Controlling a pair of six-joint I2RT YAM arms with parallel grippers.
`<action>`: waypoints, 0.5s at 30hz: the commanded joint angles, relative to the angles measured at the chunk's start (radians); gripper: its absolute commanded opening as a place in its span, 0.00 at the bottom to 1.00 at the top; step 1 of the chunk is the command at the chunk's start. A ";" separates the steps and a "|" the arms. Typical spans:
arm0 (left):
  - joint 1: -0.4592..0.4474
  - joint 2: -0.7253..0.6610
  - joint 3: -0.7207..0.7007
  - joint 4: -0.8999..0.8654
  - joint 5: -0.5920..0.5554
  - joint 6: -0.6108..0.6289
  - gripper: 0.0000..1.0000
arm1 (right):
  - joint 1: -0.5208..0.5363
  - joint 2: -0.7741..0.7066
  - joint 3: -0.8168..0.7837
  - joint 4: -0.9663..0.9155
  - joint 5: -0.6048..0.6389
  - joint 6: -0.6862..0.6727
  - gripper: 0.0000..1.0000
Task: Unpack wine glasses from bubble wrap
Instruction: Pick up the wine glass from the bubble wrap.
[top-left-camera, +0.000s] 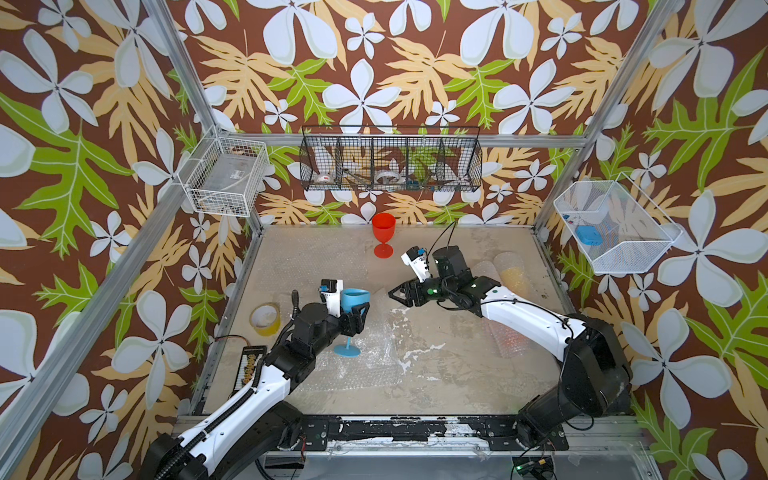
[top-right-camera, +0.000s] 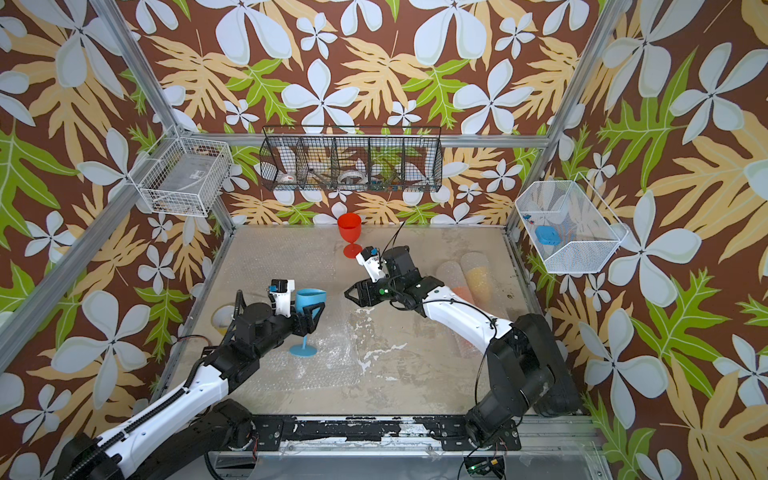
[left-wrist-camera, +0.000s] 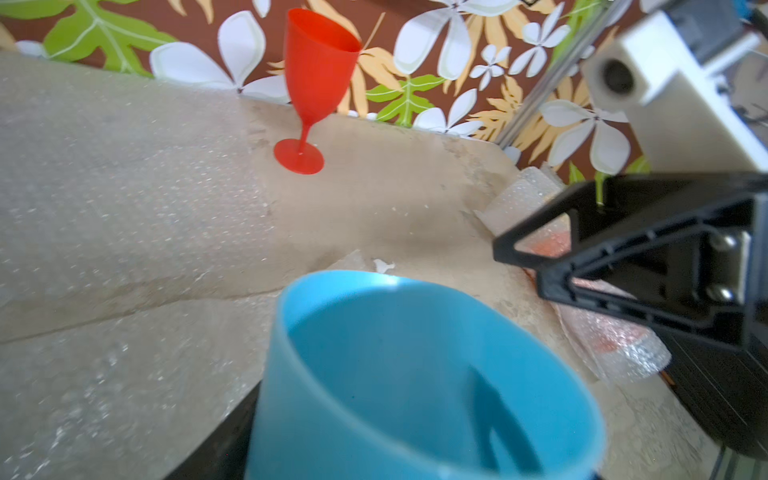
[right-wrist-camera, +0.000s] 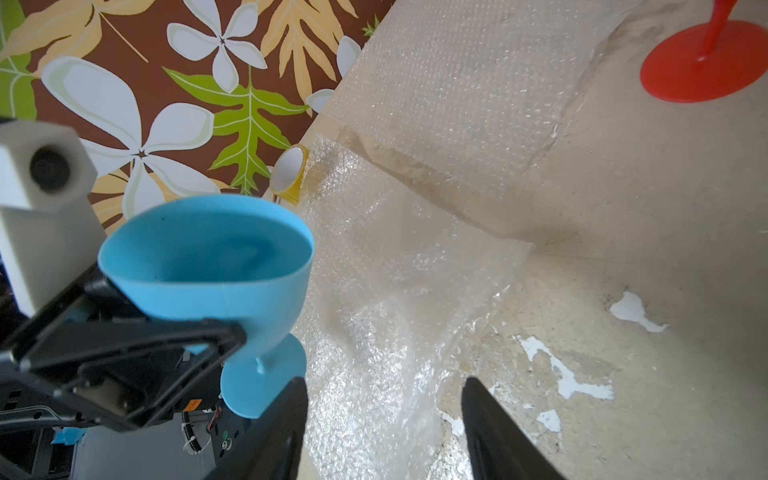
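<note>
Low in the centre of a top view, a crumpled sheet (top-left-camera: 368, 365) of wrap lay flat on the table (top-left-camera: 457, 374). Just above its left part, the left gripper (top-left-camera: 353, 306) pinched the bowl of the blue goblet (top-left-camera: 354, 296), one jaw on each side. The goblet leaned, its foot lower left of the bowl and over the sheet; whether the foot touched could not be told. To the right and apart from it, the right gripper (top-left-camera: 393, 294) pointed toward the bowl with jaws spread. In the right wrist view only wrap and table showed between its fingers (right-wrist-camera: 270, 436). At the table's right, partly under the right arm, lay an orange roll (top-left-camera: 510, 341), its colour pale through the wrap. Above that lay a yellow roll (top-left-camera: 513, 275). A tape roll (top-left-camera: 264, 319) sat at the table's left edge. A second sheet (top-left-camera: 299, 257) lay flat on the table's upper left. Farthest, at top centre, the red goblet (top-left-camera: 383, 232) stood upright and bare.
</note>
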 joint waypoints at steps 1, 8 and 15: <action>-0.027 -0.006 -0.037 0.240 0.010 0.079 0.71 | -0.001 0.015 0.075 -0.131 -0.034 -0.057 0.61; -0.033 -0.007 -0.116 0.427 0.086 0.170 0.71 | -0.001 0.041 0.198 -0.254 -0.089 -0.091 0.59; -0.043 -0.006 -0.187 0.560 0.183 0.249 0.70 | 0.001 0.061 0.258 -0.355 -0.176 -0.134 0.57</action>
